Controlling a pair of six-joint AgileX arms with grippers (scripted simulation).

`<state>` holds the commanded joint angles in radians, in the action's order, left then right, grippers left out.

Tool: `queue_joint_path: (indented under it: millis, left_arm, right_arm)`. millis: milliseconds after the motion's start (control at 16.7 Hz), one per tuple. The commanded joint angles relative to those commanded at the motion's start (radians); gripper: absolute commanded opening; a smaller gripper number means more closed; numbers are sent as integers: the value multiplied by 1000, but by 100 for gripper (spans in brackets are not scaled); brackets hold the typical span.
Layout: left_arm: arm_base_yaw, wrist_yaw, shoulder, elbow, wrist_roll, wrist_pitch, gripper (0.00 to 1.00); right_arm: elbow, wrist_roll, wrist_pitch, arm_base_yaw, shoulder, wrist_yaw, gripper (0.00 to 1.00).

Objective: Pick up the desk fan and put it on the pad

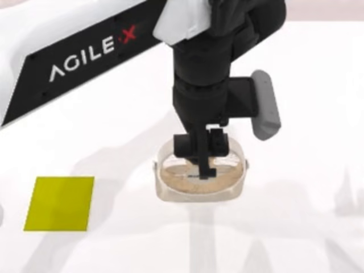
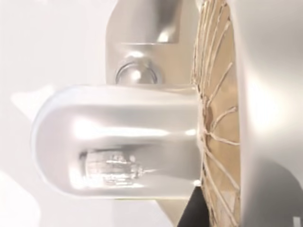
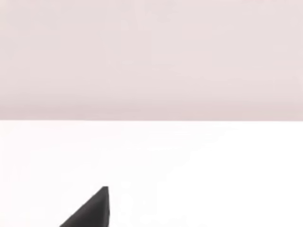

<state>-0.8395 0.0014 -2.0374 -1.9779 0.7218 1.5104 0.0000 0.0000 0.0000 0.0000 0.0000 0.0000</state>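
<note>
When shifting the desk fan [image 1: 200, 190] over to the pad [image 1: 60, 203], keep it level and go slow across the white table [image 1: 307, 170], since gripping by one edge invites swinging. Sits roughly mid-table right now, well apart from the pad off at the left side, so plenty of travel to cover. Looks clamped at its far rim by the left gripper [image 1: 200, 149], reaching down from above with dark fingers [image 1: 182, 145] straddling the housing. Can't tell whether lifted clear or touching the surface, so probably worth raising it a bit before going sideways, then centring over the olive-yellow square and lowering straight down before letting go. As for the right gripper [image 3: 92, 210]: just a dark sliver in its own wrist view, parked out of the top view, no telling open or shut. Fan-wise: pale silver-grey ring housing, shiny up close, then tan blades inside, then tiny side knobs [image 1: 248, 165], then a small dark centre label.
</note>
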Motion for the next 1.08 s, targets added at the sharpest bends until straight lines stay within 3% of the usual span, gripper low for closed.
queue_joint_path:
  millis: [420,600,1080]
  left_arm:
    - [32,0,32,38,38,-8,0]
    - [145,1,125,160,150,-34,0]
    - [552,6,469,618,557,-136,0]
  right_arm:
    - [0,0,0,0,0,0,100]
    - [0,0,0,0,0,0,100]
    - [0,0,0,0,0,0,100]
